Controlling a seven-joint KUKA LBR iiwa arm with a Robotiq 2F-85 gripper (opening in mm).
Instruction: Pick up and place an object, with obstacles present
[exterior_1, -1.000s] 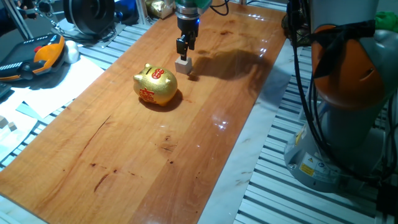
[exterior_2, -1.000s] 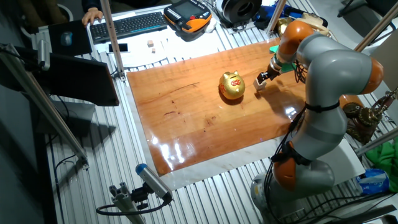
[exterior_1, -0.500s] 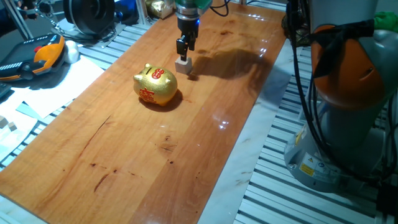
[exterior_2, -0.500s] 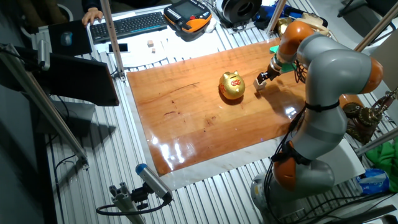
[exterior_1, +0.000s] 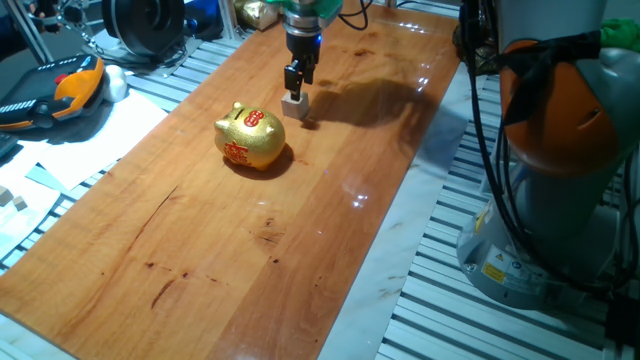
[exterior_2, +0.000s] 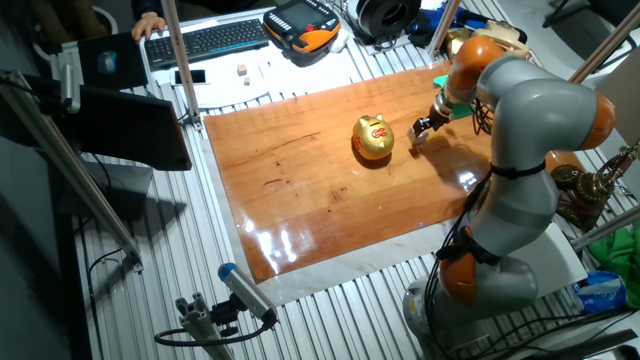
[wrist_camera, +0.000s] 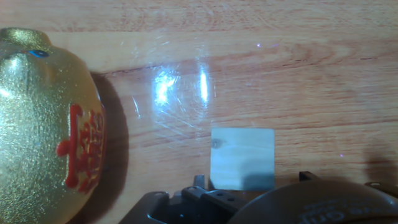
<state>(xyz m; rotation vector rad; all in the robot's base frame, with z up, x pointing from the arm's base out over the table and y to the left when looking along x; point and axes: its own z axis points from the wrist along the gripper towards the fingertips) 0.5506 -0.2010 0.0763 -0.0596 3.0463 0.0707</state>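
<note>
I have the tool (exterior_1: 296, 84) hanging right over the cube (exterior_1: 295, 105), so the cube lies straight below it, along the line of the fingers. In the hand view the cube (wrist_camera: 242, 158) sits just ahead of the tool body, a little left of the middle of its width, flat on the desk (exterior_1: 330, 210).

The fingers are apart and do not touch the cube; from the fixed views the tips look just above its top.

The cube is square from above, so it has no long axis to speak of. Its sides run square to the hand view's edges, so I judge it already lined up for a straight drop.

The piggy bank (exterior_1: 250, 138) stands near the cube, to its left in the hand view (wrist_camera: 50, 124), apart from it. I'd keep clear of that side.
</note>
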